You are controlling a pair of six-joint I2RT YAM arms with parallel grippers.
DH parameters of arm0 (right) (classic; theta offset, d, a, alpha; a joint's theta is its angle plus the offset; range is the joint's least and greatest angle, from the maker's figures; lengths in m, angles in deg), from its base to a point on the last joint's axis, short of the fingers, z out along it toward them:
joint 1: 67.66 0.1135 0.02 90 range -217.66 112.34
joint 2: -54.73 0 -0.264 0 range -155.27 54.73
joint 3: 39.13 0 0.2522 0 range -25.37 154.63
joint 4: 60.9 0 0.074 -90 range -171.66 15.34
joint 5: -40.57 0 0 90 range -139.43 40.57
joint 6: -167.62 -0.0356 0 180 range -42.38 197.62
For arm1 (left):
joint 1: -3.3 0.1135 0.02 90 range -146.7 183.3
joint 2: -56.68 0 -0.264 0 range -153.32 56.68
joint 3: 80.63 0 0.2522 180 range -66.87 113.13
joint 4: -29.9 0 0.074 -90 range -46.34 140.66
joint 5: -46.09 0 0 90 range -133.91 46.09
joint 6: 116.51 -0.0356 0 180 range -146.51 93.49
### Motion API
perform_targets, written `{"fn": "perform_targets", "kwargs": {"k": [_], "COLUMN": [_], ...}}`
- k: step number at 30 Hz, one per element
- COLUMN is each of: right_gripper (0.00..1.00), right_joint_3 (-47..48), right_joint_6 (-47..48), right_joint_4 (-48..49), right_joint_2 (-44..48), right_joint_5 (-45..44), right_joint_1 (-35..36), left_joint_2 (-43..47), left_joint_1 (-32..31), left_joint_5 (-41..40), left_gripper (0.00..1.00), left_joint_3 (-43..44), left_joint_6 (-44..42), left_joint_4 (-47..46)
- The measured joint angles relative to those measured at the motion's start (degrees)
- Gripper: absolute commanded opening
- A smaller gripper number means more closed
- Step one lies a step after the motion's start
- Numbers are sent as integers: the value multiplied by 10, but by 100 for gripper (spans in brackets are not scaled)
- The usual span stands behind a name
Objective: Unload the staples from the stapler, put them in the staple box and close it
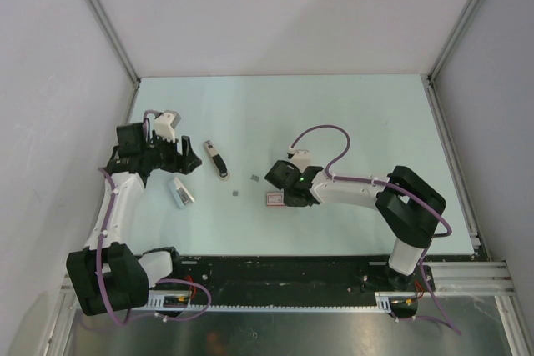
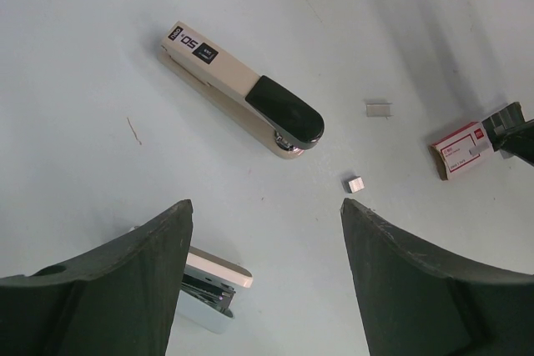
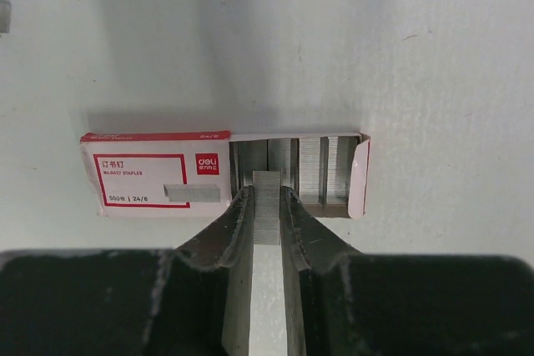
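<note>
Staples (image 3: 267, 183) tight in right tool (image 3: 267, 198)

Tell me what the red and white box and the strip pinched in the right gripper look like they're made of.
The box looks like thin printed cardboard with a matte finish; its end flap is folded open. The staple strip in the right gripper looks like bare metal: grey, faintly shiny and finely ribbed, probably staples stuck side by side.
</note>
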Motion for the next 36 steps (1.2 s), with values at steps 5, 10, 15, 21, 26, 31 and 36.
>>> {"fn": "perform_targets", "kwargs": {"k": [5,10,15,21,26,31,36], "right_gripper": [4,4,5,6,9,31,43], "right_joint_3": [0,0,0,0,0,0,0], "right_joint_6": [0,2,6,12,16,17,21], "right_joint_4": [3,9,16,21,23,24,25], "right_joint_2": [0,0,0,0,-4,-4,-4], "right_joint_5": [3,3,5,9,12,13,15], "right_joint_1": [-6,-10,-14,-16,-18,-18,-18], "left_joint_2": [0,0,0,0,0,0,0], "left_joint_1": [0,0,0,0,0,0,0], "left_joint_5": [0,0,0,0,0,0,0], "left_gripper": [77,77,77,77,77,77,77], "left_joint_3": [0,0,-1,-1,-1,-1,-1], "left_joint_6": [0,0,-1,-1,-2,-5,-5], "left_joint_4": [0,0,0,0,0,0,0]}}
